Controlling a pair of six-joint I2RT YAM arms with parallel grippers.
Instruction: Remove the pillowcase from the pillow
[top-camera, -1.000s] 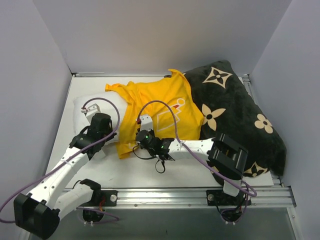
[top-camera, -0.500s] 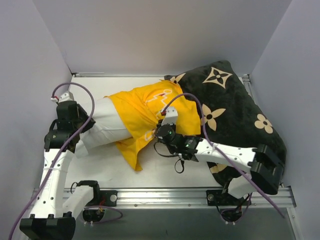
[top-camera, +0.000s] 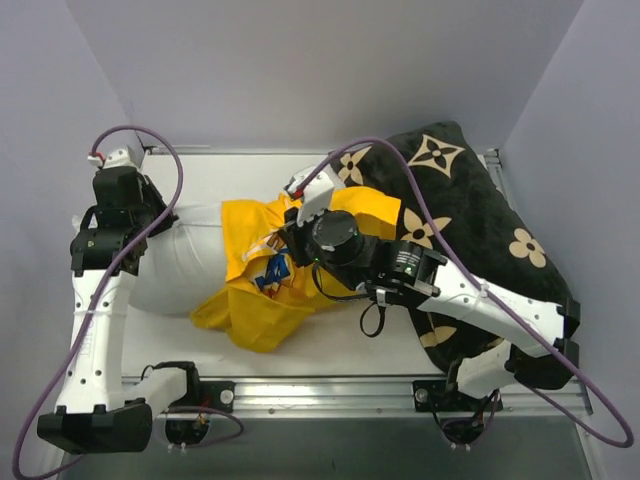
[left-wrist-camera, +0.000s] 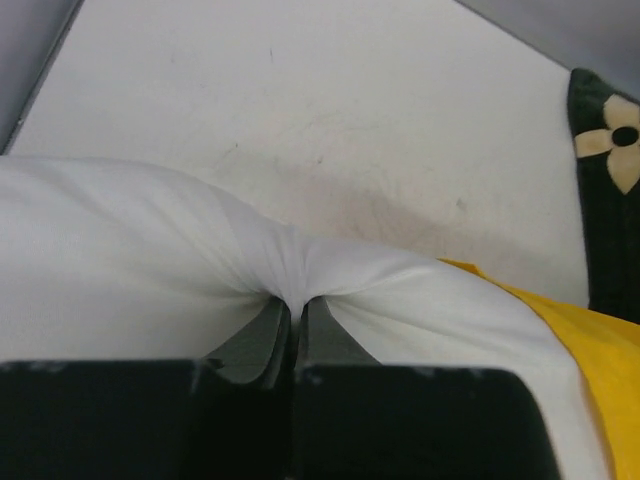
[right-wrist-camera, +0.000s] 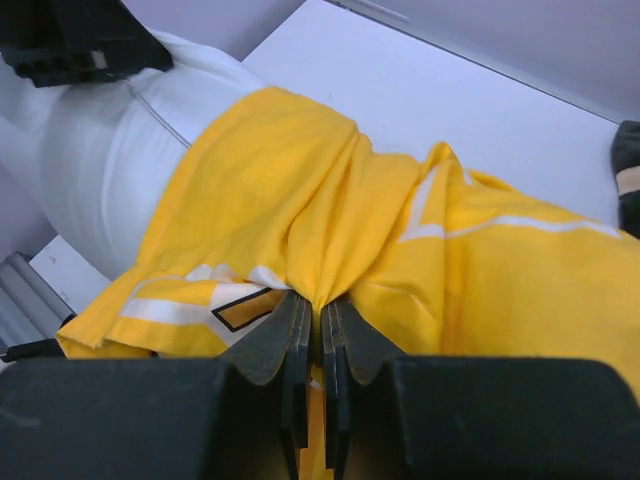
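bunched yellow pillowcase (top-camera: 275, 280) half covers the white pillow (top-camera: 185, 270).

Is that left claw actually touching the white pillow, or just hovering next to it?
Touching. The left wrist view shows the left gripper shut on a pinch of the pillow, with the white fabric puckered into folds between the fingers.

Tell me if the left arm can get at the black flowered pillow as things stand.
Probably not. The left gripper is shut on the pillow at the far left; the pillowcase and right gripper lie between it and the black flowered pillow.
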